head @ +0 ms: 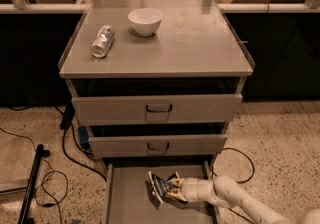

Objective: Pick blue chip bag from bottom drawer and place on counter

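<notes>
The bottom drawer (125,198) is pulled open below two handled drawers. The blue chip bag (160,187), dark with white lettering, stands tilted and lifted a little over the drawer floor. My gripper (172,189) reaches in from the lower right and is shut on the bag's right edge. The counter (200,43) is the flat grey top of the cabinet, far above the gripper.
A white bowl (145,20) and a crushed silver can (103,41) lie on the counter's back left. The two upper drawers (157,109) stick out slightly above the open one. Black cables (65,153) and a black stand (32,183) lie on the floor at left.
</notes>
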{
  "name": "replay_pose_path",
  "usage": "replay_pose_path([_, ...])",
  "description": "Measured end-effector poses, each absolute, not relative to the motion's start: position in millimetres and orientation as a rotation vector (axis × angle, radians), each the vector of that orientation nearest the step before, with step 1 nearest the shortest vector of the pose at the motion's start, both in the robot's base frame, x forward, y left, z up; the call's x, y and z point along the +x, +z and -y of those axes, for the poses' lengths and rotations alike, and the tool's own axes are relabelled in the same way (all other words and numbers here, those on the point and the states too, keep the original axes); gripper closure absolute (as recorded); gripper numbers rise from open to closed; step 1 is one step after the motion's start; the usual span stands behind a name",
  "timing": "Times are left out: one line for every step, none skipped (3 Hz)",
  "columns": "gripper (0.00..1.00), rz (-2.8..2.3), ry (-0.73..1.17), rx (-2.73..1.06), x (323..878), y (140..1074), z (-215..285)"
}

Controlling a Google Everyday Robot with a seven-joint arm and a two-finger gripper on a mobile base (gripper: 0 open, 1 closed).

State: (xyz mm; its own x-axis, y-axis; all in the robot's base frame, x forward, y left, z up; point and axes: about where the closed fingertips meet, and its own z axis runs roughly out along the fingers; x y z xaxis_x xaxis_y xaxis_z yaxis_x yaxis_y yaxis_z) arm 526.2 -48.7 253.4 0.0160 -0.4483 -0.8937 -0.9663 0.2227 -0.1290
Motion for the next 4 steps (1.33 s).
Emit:
replay_pose_path([1.0, -1.59, 0.682, -1.371, 531.4, 298.0, 80.0])
replay_pose_path([1.0, -1.64, 0.58, -1.402, 546.5, 360.7, 115.1])
replay_pose_path([1.0, -1.69, 0.436, -1.462, 556.3, 413.3, 136.8])
replay_pose_path([1.0, -1.693, 0.279, -1.52, 557.3, 474.4, 153.5])
